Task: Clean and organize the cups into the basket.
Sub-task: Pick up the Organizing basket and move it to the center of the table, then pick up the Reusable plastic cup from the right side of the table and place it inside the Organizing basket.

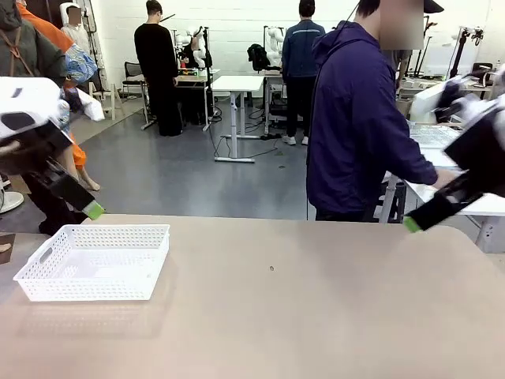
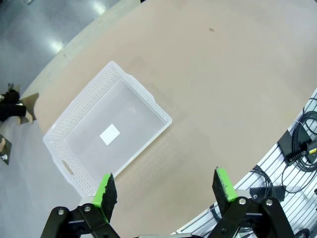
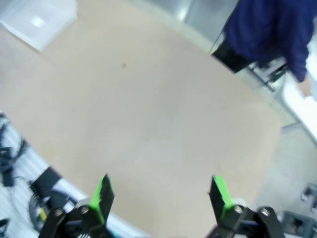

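The white lattice basket [image 1: 95, 260] sits empty on the tan table at the left, with a white label on its floor [image 2: 110, 134]; it also lies at the top left of the right wrist view [image 3: 39, 20]. The cups are out of view. My left gripper [image 1: 88, 207] hangs above the table's near left side, in front of the basket, its green-padded jaws wide open and empty [image 2: 166, 184]. My right gripper [image 1: 414, 223] hovers over the near right side, also open with nothing between its fingers [image 3: 161, 192].
A person in a dark blue jacket [image 1: 355, 118] stands at the far side toward the right, one hand [image 1: 443, 178] on a white side table. A small dark spot [image 1: 271, 268] marks the table's middle. Cables [image 2: 297, 148] hang below the near edge.
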Robot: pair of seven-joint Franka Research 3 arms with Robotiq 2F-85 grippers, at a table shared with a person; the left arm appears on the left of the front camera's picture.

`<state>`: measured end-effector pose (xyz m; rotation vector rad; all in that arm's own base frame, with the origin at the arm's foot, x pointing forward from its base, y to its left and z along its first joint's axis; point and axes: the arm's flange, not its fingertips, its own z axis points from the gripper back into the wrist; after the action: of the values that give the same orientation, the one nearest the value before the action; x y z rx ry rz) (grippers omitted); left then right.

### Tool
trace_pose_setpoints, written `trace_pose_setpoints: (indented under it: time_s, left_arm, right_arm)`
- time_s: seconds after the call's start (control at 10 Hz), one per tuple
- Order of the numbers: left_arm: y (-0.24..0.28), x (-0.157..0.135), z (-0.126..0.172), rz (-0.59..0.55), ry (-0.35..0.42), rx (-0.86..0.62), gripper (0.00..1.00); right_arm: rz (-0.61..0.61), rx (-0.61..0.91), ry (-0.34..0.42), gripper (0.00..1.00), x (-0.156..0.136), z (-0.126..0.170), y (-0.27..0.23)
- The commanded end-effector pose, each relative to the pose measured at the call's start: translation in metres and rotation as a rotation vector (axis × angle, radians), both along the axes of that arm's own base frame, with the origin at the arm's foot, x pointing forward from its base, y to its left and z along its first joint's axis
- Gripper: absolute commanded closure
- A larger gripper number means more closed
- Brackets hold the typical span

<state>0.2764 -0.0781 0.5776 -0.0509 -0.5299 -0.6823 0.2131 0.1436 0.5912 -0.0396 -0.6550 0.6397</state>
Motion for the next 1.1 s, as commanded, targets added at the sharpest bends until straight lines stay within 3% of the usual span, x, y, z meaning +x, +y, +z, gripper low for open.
trace_pose_setpoints:
  time_s: [0.0,0.3,0.4,0.5,0.6,0.7,0.8,1.0]
  left_arm:
    - [-0.004,0.014,-0.016,0.005,0.028,0.000,0.00]
    - [-0.004,0.014,-0.016,0.005,0.028,0.000,0.00]
    - [-0.003,0.007,-0.009,0.001,0.024,0.005,0.00]
    - [0.032,0.029,0.001,-0.187,0.406,-0.575,0.00]
    - [0.058,0.045,-0.005,-0.215,0.583,-0.823,0.00]
    - [0.079,0.060,-0.018,-0.186,0.690,-0.984,0.00]
    - [0.097,0.078,-0.029,-0.167,0.787,-1.139,0.00]
    - [0.143,0.115,-0.061,0.010,0.841,-1.297,0.00]
  right_arm:
    - [0.018,0.006,0.028,0.00,0.032,-0.019,0.009]
    - [0.018,0.006,0.028,0.00,0.032,-0.019,0.009]
    - [0.004,-0.002,0.018,0.00,0.013,-0.009,0.005]
    - [0.192,0.468,0.338,0.00,0.035,0.001,-0.020]
    - [0.257,0.734,0.516,0.00,0.062,-0.002,-0.051]
    - [0.265,0.947,0.631,0.00,0.091,-0.013,-0.085]
    - [0.267,1.125,0.697,0.00,0.115,-0.025,-0.116]
    - [0.111,1.367,0.710,0.00,0.151,-0.057,-0.184]
